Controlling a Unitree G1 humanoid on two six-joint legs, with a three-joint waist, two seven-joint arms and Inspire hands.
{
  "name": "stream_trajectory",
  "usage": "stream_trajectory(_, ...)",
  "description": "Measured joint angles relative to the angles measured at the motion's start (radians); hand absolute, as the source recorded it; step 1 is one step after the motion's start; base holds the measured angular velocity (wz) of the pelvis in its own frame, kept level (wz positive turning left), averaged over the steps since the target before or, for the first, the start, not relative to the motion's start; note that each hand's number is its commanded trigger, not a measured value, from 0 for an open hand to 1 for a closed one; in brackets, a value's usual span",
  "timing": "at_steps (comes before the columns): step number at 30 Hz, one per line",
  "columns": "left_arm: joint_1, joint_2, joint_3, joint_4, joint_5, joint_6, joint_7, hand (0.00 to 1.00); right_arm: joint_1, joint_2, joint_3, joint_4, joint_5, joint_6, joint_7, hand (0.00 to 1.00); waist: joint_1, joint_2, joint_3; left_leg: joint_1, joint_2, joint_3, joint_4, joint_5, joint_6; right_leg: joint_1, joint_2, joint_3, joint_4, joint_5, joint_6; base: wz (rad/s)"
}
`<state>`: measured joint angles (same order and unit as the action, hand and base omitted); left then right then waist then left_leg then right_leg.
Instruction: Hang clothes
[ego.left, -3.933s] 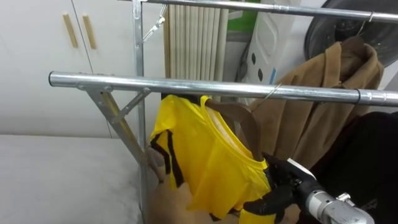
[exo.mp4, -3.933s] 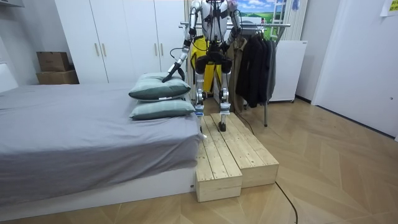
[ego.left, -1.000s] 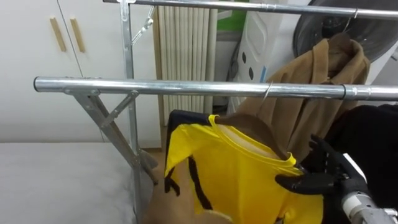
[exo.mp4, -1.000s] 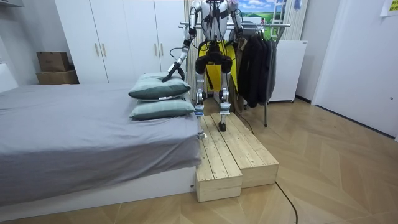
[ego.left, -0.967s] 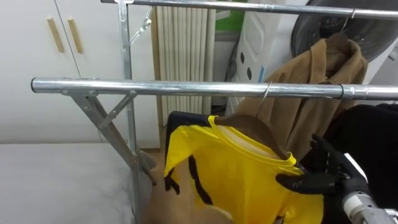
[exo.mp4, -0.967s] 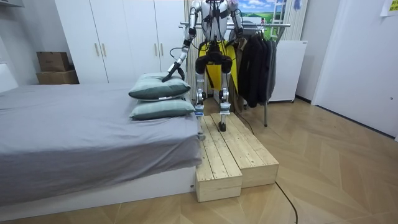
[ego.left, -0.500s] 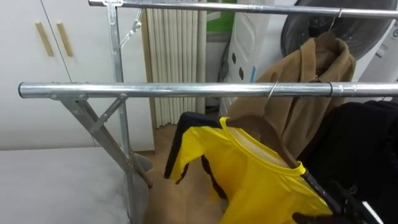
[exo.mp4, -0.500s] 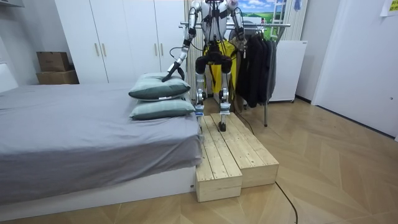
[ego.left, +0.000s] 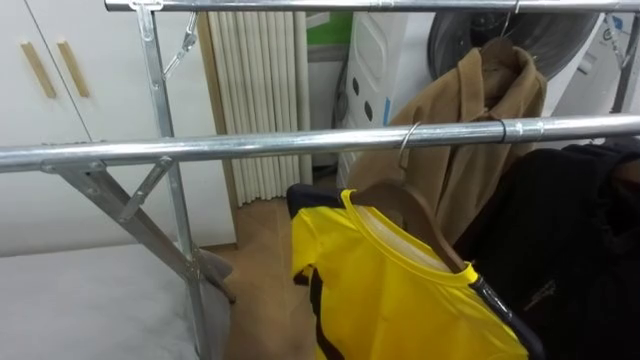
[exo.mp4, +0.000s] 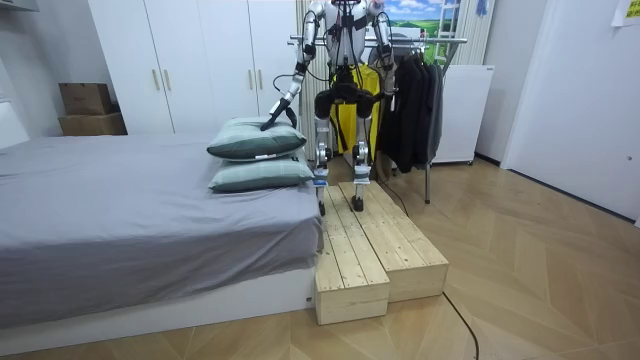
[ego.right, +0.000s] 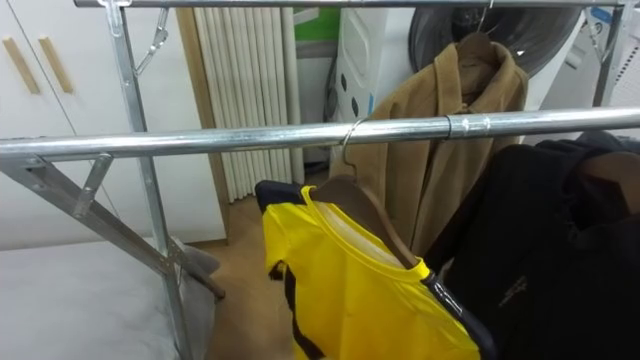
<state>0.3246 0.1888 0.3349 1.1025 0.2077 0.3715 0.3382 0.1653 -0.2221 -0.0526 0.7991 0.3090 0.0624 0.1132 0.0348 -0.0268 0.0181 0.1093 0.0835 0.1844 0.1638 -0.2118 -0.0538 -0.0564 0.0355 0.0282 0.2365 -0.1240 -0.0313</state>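
Yellow shirt (ego.left: 400, 290) hangs from the rail (ego.left: 250, 147), hanger (ego.left: 400, 200) angled across it, on the robot's right side; left hand (exo.mp4: 268, 126), well off the rail, open.

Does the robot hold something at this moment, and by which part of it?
Cannot be told. The shirt hangs by its hanger on the rail; left hand is open, but right hand looks too small.

Metal rail (ego.left: 250, 147), hanger (ego.left: 405, 205) with yellow shirt (ego.left: 400, 300) hooked on it, black garments (ego.left: 580, 250) alongside
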Motion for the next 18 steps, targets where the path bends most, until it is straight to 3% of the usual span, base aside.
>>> stream_trajectory(10,0.0,-0.01,-0.035,0.02,-0.011,-0.008,0.015,0.0,-0.002,0.033,0.074,0.221,0.005,-0.063,0.053,0.0,-0.005,0.016,0.0005,0.002,-0.003,0.0,0.0,0.0,0.0,0.003,0.001,0.011,-0.002,0.001,0.003,-0.01)
stream_trajectory(18,-0.007,-0.012,-0.064,0.07,-0.021,-0.023,0.013,0.0,-0.008,0.036,0.076,0.335,0.102,-0.108,0.103,0.0,-0.048,0.031,0.0001,-0.018,-0.004,0.001,-0.001,0.0,0.0,-0.023,0.001,0.014,0.004,0.0,0.003,-0.01)
